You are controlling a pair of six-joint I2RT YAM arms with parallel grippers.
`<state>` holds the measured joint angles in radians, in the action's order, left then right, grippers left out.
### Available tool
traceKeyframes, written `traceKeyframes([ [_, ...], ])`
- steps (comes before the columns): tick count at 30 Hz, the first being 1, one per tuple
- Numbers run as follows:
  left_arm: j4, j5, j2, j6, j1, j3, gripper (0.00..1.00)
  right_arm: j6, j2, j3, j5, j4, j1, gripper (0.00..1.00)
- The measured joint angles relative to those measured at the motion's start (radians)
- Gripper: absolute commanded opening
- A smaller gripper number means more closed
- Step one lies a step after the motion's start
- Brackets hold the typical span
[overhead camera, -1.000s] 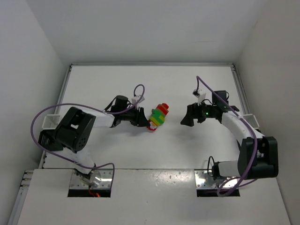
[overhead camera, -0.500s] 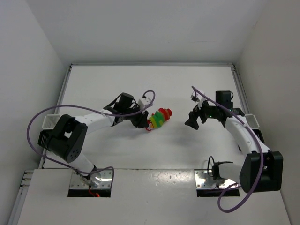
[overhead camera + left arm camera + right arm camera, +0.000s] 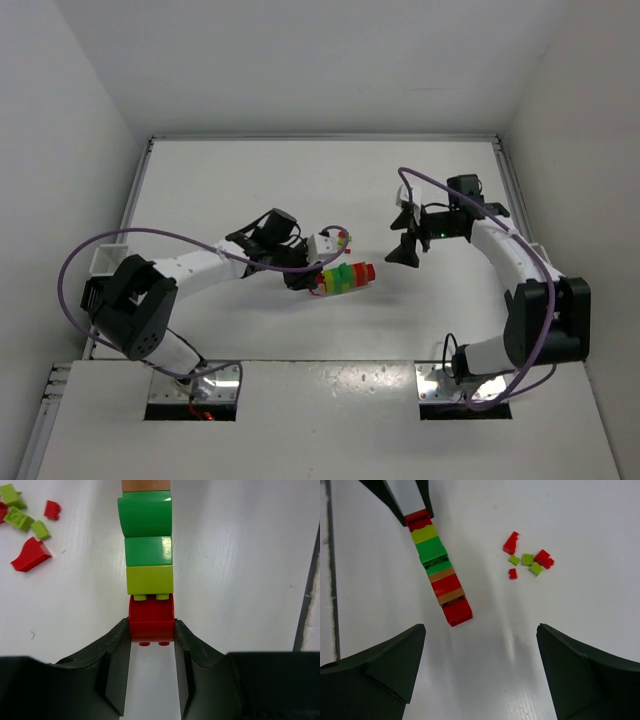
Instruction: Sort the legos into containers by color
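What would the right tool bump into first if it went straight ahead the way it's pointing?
Most likely the red end of the brick stack, which the left tool holds by its other end. It sits slightly off-centre, so the right tool might just miss and reach the table.

The left gripper (image 3: 321,281) has carried the multicoloured stack of small plastic lego bricks (image 3: 347,277) nearer the arm bases and tipped it over to point right, while the right gripper (image 3: 402,237), jaws spread wide, has shifted slightly toward the far wall.
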<state>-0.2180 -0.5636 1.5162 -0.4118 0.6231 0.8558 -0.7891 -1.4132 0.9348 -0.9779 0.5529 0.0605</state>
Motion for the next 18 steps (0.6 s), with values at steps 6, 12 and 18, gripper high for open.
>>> traceKeyframes([
  [6, -0.051, 0.0, -0.01, -0.044, 0.032, 0.024, 0.03, -0.184, -0.094, 0.078, -0.034, 0.175, 0.062, 0.88],
  [12, -0.058, -0.014, -0.01, -0.048, 0.037, 0.066, 0.03, -0.256, -0.097, 0.071, -0.041, 0.212, 0.148, 0.88],
  [18, -0.06, -0.037, -0.01, -0.047, 0.039, 0.082, 0.03, -0.275, -0.098, 0.069, -0.04, 0.207, 0.198, 0.88],
])
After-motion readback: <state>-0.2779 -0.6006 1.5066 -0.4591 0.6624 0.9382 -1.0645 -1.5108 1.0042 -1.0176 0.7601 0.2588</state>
